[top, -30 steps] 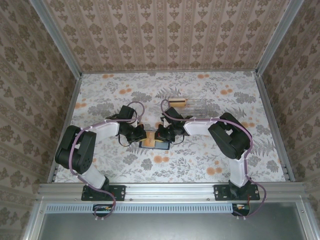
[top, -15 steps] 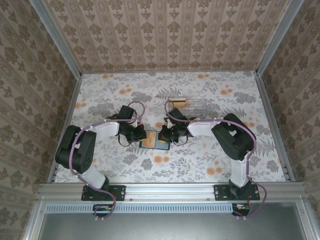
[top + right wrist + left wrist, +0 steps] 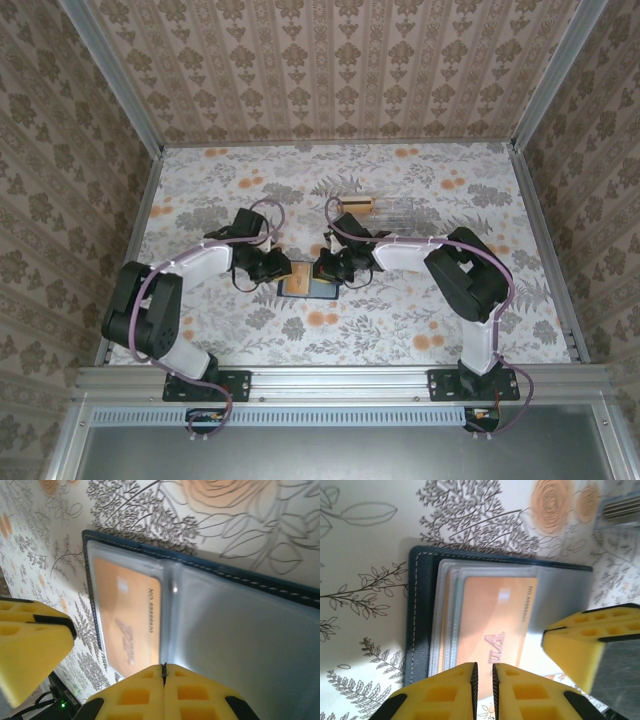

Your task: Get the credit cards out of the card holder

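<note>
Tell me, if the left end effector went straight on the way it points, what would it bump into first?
Most likely the orange card lying in the open card holder. In the left wrist view, the left end effector points right at it, though the depth between them is hard to judge.

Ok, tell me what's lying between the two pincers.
The open card holder, an orange card in one pocket, lies between the left pincer and the right pincer. The top view shows that; both wrist views show it closer.
</note>
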Action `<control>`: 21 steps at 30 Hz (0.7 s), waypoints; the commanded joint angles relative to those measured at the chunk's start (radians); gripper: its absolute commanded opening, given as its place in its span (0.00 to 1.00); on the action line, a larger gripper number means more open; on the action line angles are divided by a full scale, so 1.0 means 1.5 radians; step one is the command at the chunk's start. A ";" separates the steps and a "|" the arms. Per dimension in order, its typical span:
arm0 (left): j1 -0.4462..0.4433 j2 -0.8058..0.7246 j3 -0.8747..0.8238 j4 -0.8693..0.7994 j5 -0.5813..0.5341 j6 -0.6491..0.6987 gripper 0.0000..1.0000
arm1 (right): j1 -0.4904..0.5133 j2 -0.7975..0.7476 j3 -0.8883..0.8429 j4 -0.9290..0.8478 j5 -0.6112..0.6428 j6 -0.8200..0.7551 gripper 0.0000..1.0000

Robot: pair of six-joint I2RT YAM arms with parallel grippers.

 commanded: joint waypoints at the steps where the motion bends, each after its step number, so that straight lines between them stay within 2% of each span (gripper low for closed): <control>1: 0.007 -0.012 0.007 -0.022 -0.006 0.009 0.18 | 0.011 -0.011 0.024 -0.027 0.009 -0.011 0.11; 6: 0.008 0.017 -0.015 -0.002 -0.004 0.011 0.08 | 0.018 0.007 0.036 -0.031 0.014 -0.011 0.21; 21: 0.004 0.061 -0.033 0.003 -0.025 0.015 0.01 | 0.020 0.037 0.041 -0.035 0.021 -0.012 0.22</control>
